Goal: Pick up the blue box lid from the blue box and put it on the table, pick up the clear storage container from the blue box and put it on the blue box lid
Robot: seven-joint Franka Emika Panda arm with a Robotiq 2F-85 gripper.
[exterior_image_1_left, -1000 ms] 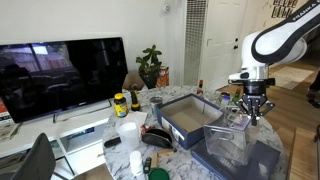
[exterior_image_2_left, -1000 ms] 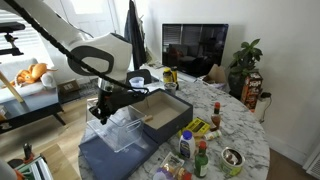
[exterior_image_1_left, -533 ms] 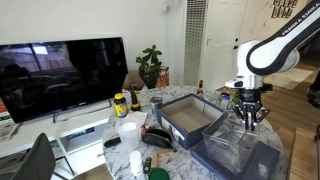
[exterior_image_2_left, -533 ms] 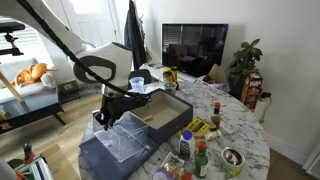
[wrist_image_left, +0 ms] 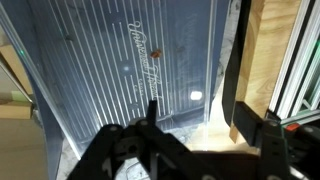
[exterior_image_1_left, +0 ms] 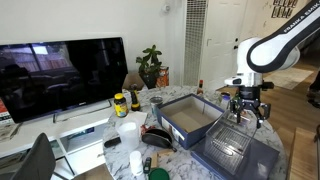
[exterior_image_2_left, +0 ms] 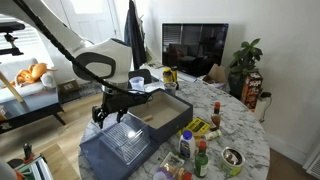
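The gripper (exterior_image_1_left: 247, 110) hangs empty, jaws spread, directly above the clear storage container (exterior_image_1_left: 232, 150). The container rests on the blue box lid (exterior_image_2_left: 95, 160), at 7 o'clock from the blue box (exterior_image_2_left: 162, 110). Retract straight up, keeping the fingers clear of the container walls.

A large dark television (exterior_image_1_left: 62, 75) is seen on a low white cabinet (exterior_image_1_left: 70, 128), well away from the gripper (exterior_image_1_left: 248, 118), toward the opposite edge of an exterior view. A potted plant (exterior_image_1_left: 150, 66) is set between the television and the gripper, further back. Behind the gripper a white door (exterior_image_1_left: 196, 40) and a white wall (exterior_image_1_left: 100, 20) are shown, and beyond it a wooden floor (exterior_image_1_left: 300, 135). In an exterior view, daylight is admitted by a window (exterior_image_2_left: 95, 12) above the gripper, and a dark garment (exterior_image_2_left: 133, 35) is hung behind it.
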